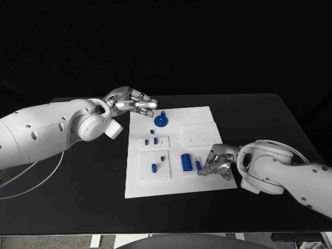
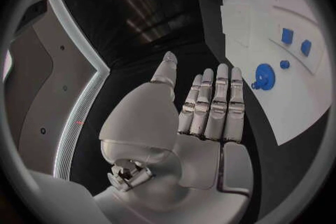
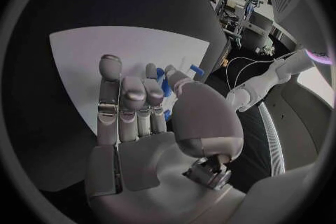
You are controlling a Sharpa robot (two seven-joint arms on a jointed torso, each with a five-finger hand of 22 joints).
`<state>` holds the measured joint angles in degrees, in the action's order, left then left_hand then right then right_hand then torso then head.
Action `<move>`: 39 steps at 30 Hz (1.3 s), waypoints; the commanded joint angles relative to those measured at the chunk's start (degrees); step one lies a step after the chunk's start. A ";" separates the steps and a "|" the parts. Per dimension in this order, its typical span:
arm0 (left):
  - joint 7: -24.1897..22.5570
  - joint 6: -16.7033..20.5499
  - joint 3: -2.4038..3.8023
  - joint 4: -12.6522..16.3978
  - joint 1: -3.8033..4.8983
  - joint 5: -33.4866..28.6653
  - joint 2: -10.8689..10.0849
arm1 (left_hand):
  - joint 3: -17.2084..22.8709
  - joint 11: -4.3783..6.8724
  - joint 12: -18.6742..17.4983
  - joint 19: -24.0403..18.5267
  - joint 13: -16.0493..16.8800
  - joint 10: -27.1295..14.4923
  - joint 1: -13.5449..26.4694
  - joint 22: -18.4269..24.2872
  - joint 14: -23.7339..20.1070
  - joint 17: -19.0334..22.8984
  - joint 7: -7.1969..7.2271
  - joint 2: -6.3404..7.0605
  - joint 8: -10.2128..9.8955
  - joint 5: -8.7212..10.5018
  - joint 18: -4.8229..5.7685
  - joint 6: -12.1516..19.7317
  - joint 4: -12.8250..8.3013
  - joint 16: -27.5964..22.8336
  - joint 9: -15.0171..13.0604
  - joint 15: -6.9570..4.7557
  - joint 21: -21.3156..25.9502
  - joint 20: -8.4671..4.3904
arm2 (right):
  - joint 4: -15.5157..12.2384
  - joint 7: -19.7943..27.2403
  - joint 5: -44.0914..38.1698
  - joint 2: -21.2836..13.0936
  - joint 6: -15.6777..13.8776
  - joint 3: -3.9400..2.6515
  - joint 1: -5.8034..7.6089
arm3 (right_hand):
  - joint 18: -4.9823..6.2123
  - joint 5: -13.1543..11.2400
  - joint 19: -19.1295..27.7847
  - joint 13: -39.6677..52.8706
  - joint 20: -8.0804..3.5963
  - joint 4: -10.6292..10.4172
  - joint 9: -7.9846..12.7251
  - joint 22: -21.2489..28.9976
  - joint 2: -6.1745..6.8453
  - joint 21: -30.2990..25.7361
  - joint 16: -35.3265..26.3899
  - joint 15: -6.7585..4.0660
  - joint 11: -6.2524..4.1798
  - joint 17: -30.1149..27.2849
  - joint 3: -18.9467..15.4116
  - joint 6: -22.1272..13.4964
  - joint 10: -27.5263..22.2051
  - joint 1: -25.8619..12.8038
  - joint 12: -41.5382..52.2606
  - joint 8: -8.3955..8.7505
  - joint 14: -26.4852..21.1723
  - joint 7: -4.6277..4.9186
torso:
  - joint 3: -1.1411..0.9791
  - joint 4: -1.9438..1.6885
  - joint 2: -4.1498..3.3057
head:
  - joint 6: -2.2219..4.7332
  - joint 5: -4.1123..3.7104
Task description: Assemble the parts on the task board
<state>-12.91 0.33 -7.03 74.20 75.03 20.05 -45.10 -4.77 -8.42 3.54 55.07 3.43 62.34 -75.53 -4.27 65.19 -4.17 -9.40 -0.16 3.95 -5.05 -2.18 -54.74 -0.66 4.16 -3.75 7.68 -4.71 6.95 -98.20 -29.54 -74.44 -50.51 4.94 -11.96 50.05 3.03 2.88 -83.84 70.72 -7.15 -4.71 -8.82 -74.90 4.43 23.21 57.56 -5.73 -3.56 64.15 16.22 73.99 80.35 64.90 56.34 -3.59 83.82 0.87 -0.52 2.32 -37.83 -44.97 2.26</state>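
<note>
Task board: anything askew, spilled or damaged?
Nothing stands out. The task board lies flat on the black table with no visible damage, and the blue parts sit on it, none on the table. The left robot hand hovers open; the right robot hand is at a small part; grip unclear.

Blue parts on white task board, black table

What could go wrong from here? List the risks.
The right hand works at a small blue part right beside the blue cylinder and could knock it. Whether the part is gripped is unclear, so it may slip. The left hand hovers near the round blue part and could bump it.
</note>
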 commanded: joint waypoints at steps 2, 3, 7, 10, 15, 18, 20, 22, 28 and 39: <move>-0.45 -0.93 0.02 0.07 -0.03 -0.01 0.02 | -0.38 -0.04 -0.12 -0.45 0.07 -0.50 -0.11 0.02 -0.50 -0.04 -0.11 -0.52 -0.16 0.19 0.60 0.30 -0.06 -0.15 -0.05 0.00 0.14 0.08 | 0.47 -0.49 -0.21 0.13 0.06 -0.38 -0.08 | -0.59 -0.11 0.02 0.06 0.05 2.24 0.21 -3.17 -2.78 0.02 0.21 -0.45 -0.04 0.06 -0.04 -0.10 0.27 -0.44 0.15 -0.08 -0.11 -0.05 | -0.04 -0.08 -0.04 | -0.11 0.16; -0.45 -0.95 0.02 0.06 -0.03 -0.01 0.02 | -0.38 -0.04 -0.12 -0.45 0.07 -0.50 -0.11 0.02 -0.50 -0.04 -0.11 -0.52 -0.16 0.19 0.60 0.30 -0.06 -0.15 -0.05 0.00 0.14 0.08 | 0.58 -0.59 -0.22 0.18 0.02 -0.45 -0.08 | -0.60 -0.11 0.03 0.08 0.04 2.60 0.24 -3.15 -3.17 -0.03 0.16 -0.46 -0.06 0.03 0.16 -0.13 0.28 -0.31 0.16 -0.08 -0.13 -0.09 | -0.03 -0.04 -0.04 | -0.13 0.18; -0.43 -0.98 0.01 0.08 -0.05 -0.01 0.01 | -0.38 -0.04 -0.12 -0.45 0.07 -0.50 -0.11 0.02 -0.50 -0.04 -0.11 -0.52 -0.16 0.19 0.60 0.30 -0.06 -0.15 -0.05 0.00 0.14 0.08 | 1.03 -0.84 -0.24 0.43 -0.30 -0.60 -0.09 | -0.66 -0.13 0.01 0.21 -0.02 4.86 0.44 -3.18 -4.10 0.12 0.03 -0.49 -0.07 0.04 1.95 -0.29 0.31 -1.19 0.10 -0.10 -0.14 -0.09 | -0.02 0.05 -0.04 | -0.19 0.29; -0.43 -0.98 0.00 0.08 -0.05 -0.01 0.01 | -0.38 -0.04 -0.12 -0.45 0.07 -0.50 -0.11 0.02 -0.50 -0.04 -0.11 -0.52 -0.16 0.19 0.60 0.30 -0.06 -0.15 -0.05 0.00 0.14 0.08 | 1.26 -0.97 -0.25 0.63 -0.59 -0.65 -0.09 | -0.68 -0.11 0.04 0.35 -0.01 5.64 0.53 -3.18 -4.61 0.15 0.07 -0.46 -0.08 0.13 3.54 -0.23 0.41 -2.67 0.10 -0.15 -0.04 -0.08 | -0.04 0.08 -0.05 | -0.25 0.39; -0.39 -0.99 -0.01 0.07 -0.06 0.00 -0.02 | -0.38 -0.04 -0.12 -0.45 0.07 -0.50 -0.11 0.02 -0.50 -0.04 -0.11 -0.52 -0.16 0.19 0.60 0.30 -0.06 -0.15 -0.05 0.00 0.14 0.08 | 1.67 -1.16 -0.26 0.77 -0.93 -0.69 -0.09 | -0.67 -0.11 0.06 0.44 -0.01 7.06 0.54 -3.17 -4.77 0.11 0.00 -0.48 -0.12 0.15 4.92 -0.23 0.42 -2.59 0.02 -0.11 -0.05 -0.12 | -0.03 0.01 -0.04 | -0.36 0.42; -0.38 -0.98 -0.02 0.06 -0.06 0.00 -0.02 | -0.38 -0.04 -0.12 -0.45 0.07 -0.50 -0.11 0.02 -0.50 -0.04 -0.11 -0.52 -0.16 0.19 0.60 0.30 -0.06 -0.15 -0.05 0.00 0.14 0.08 | 1.79 -1.16 -0.26 0.82 -0.98 -0.70 -0.09 | -0.67 -0.11 0.07 0.46 -0.01 7.82 0.52 -3.17 -4.06 0.13 -0.05 -0.47 -0.09 0.14 5.33 -0.20 0.42 -2.72 -0.02 -0.14 -0.05 -0.11 | -0.01 -0.02 -0.03 | -0.40 0.49; -0.37 -0.98 -0.02 0.05 -0.06 0.00 -0.05 | -0.38 -0.04 -0.12 -0.45 0.07 -0.50 -0.11 0.02 -0.50 -0.04 -0.11 -0.52 -0.16 0.19 0.60 0.30 -0.06 -0.15 -0.05 0.00 0.14 0.08 | 1.83 -1.13 -0.26 0.87 -1.06 -0.71 -0.09 | -0.67 -0.11 0.07 0.46 -0.01 7.82 0.52 -3.17 -4.06 0.13 -0.05 -0.47 -0.09 0.14 5.33 -0.20 0.42 -2.72 -0.02 -0.14 -0.05 -0.11 | -0.01 0.01 -0.04 | -0.40 0.52; -0.36 -0.97 -0.03 0.05 -0.06 0.00 -0.05 | -0.38 -0.04 -0.12 -0.45 0.07 -0.50 -0.11 0.02 -0.50 -0.04 -0.11 -0.52 -0.16 0.19 0.60 0.30 -0.06 -0.15 -0.05 0.00 0.14 0.08 | 1.88 -1.09 -0.26 0.94 -1.14 -0.71 -0.09 | -0.67 -0.11 0.07 0.46 -0.01 7.82 0.52 -3.17 -4.06 0.13 -0.05 -0.47 -0.09 0.14 5.33 -0.20 0.42 -2.72 -0.02 -0.14 -0.05 -0.11 | -0.01 0.10 -0.04 | -0.38 0.59; -0.35 -1.00 -0.04 0.07 -0.06 0.00 -0.01 | -0.38 -0.04 -0.12 -0.45 0.07 -0.50 -0.11 0.02 -0.50 -0.04 -0.11 -0.52 -0.16 0.19 0.60 0.30 -0.06 -0.15 -0.05 0.00 0.14 0.08 | 2.18 -1.32 -0.21 1.29 -0.97 -0.72 -0.08 | -0.66 -0.11 0.07 0.62 0.01 8.10 0.44 -3.18 -3.64 0.22 -0.03 -0.48 -0.12 0.24 5.97 0.00 0.55 -3.93 -0.03 -0.12 -0.01 -0.16 | 0.00 0.14 0.00 | -0.43 0.60; -0.30 -1.03 -0.05 0.03 -0.06 0.00 0.03 | -0.49 -0.02 -0.12 -0.46 0.06 -0.45 -0.09 0.02 -0.52 -0.04 -0.10 -0.64 -0.16 0.16 0.59 0.26 -0.10 -0.15 -0.05 0.00 0.14 0.08 | 4.22 -3.16 0.26 3.11 -0.27 -0.69 -0.08 | -0.73 -0.11 0.14 0.69 0.05 8.74 0.42 -3.12 -3.90 -0.06 -0.12 -0.41 -0.11 0.17 6.31 0.04 0.60 -3.55 -0.05 -0.13 0.01 -0.19 | -0.06 0.09 -0.06 | -0.53 0.59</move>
<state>-12.86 0.04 -7.11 74.17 74.97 20.06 -45.14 -4.97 -8.42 3.54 55.07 3.43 62.34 -75.54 -4.27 65.19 -4.17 -9.40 -0.16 3.95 -5.04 -2.18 -54.75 -0.86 4.16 -3.75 7.69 -4.71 6.95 -94.20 -31.66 -74.37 -47.64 3.96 -12.66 50.04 3.03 2.88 -83.83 71.32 -7.14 3.88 -8.35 -74.93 0.84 23.20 57.53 -5.83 -3.78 64.33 22.47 73.94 80.58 61.48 56.34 -3.59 83.69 0.84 -0.53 2.38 -37.85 -45.47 2.77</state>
